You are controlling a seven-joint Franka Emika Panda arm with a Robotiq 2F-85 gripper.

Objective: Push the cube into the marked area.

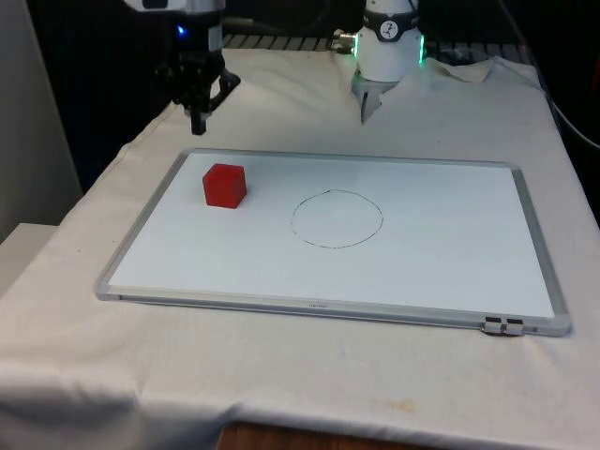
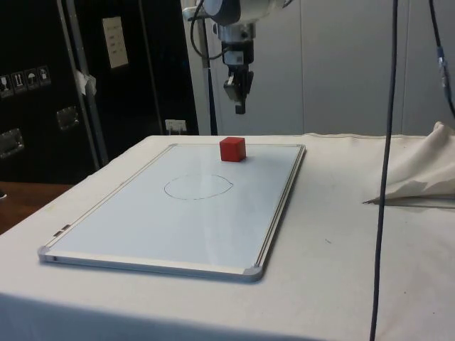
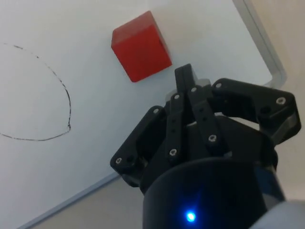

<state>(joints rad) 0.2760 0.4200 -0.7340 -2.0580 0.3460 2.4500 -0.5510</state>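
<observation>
Hanging above the table from a white jointed arm [image 2: 231, 11], black two-finger gripper [image 1: 198, 127], aimed almost straight down, fingers pressed together into one narrow tip, clenched on nothing. In the front view, poised over the far edge of the board near its corner on the front view's left, tip clear of the surface; in the side view [image 2: 239, 108], raised well above the board and roughly over the cube. In the wrist view [image 3: 183, 76], closed fingertips [image 3: 183, 72] just beside the cube, apart from it. Below, flat on the white cloth-covered table [image 1: 281, 403], a white rectangular whiteboard with a silver metal frame [image 1: 328, 305], long axis running across the front view from left to right. On the board, close to its far corner on the front view's left, a small red cube [image 1: 225, 185], also seen at [image 2: 232, 148] and [image 3: 141, 46], resting on one face, equal-sided with no long axis, turned a little askew to the board's edges. Near the board's middle, a thin hand-drawn pencil circle [image 1: 337, 218], also at [image 2: 197, 187] and partly at [image 3: 38, 95], well apart from the cube, toward the front view's right of it; cube wholly outside the line.
</observation>
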